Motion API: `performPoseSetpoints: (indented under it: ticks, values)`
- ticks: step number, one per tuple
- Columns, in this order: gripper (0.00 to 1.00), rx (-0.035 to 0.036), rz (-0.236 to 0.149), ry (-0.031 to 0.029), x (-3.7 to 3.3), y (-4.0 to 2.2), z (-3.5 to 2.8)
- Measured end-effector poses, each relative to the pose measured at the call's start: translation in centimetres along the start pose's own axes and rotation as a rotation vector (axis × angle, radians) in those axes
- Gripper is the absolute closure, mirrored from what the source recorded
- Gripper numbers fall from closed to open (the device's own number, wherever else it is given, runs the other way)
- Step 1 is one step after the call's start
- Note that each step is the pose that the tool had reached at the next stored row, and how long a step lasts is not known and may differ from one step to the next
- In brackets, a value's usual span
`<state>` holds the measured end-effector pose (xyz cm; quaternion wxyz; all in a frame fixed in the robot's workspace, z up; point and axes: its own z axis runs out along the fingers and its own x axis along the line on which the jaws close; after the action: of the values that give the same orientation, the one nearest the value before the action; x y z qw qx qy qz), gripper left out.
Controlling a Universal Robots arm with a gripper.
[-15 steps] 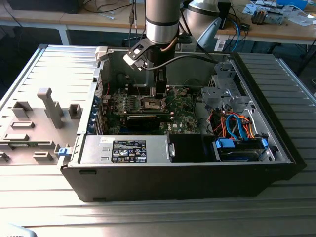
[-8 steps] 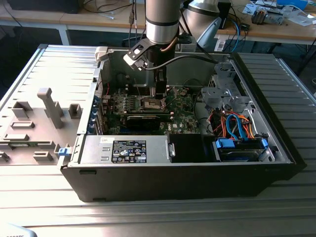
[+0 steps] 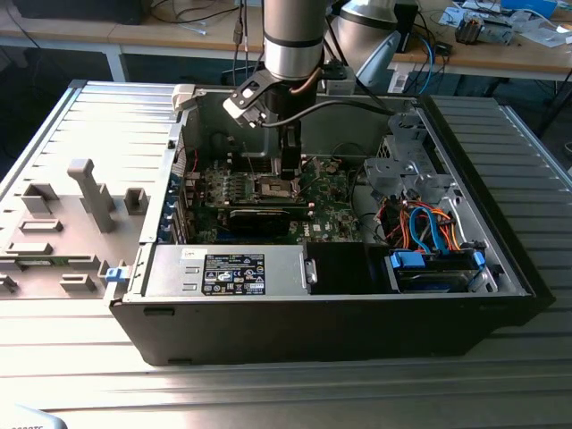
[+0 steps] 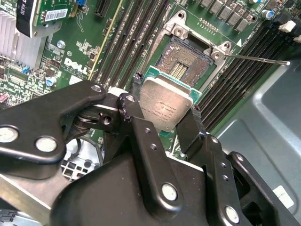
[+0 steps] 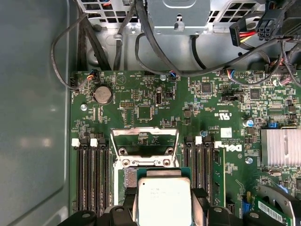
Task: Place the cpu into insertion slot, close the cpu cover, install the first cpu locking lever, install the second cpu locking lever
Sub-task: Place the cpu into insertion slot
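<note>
Second wrist view, gripper point(image 4: 165, 100) clamped on two opposite edges of the cpu point(image 4: 169, 110), cpu held over the bare insertion slot point(image 4: 181, 63) of the green motherboard point(image 4: 70, 49), cpu cover point(image 5: 143, 131) swung up open in first wrist view

Pretty sure this is a robotics lab or electronics workshop: an opened-up desktop tower point(image 3: 313, 326) lies on a ribbed metal table point(image 3: 268, 393) under a robot arm point(image 3: 293, 36), with wooden workbenches point(image 3: 89, 37) behind it cluttered with cables point(image 3: 201, 13) and loose hardware.
</note>
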<state>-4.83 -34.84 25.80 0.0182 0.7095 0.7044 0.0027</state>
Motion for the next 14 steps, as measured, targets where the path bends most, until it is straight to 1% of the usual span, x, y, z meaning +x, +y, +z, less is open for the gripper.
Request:
performPoseSetpoints:
  ticks: [2, 5, 7, 9, 14]
  values:
    - [0.45, 0.0, 0.001, 0.0, 0.0, -0.01, 0.02]
    - [0.45, -0.0004, -0.017, 0.0005, 0.03, -0.1, 0.06]
    - [0.45, -0.0005, -0.023, 0.0005, 0.03, -0.12, 0.07]
    - [0.45, -0.0007, -0.026, 0.0008, 0.04, -0.12, 0.09]
    - [0.45, -0.0006, -0.028, 0.0007, 0.06, -0.41, 0.2]
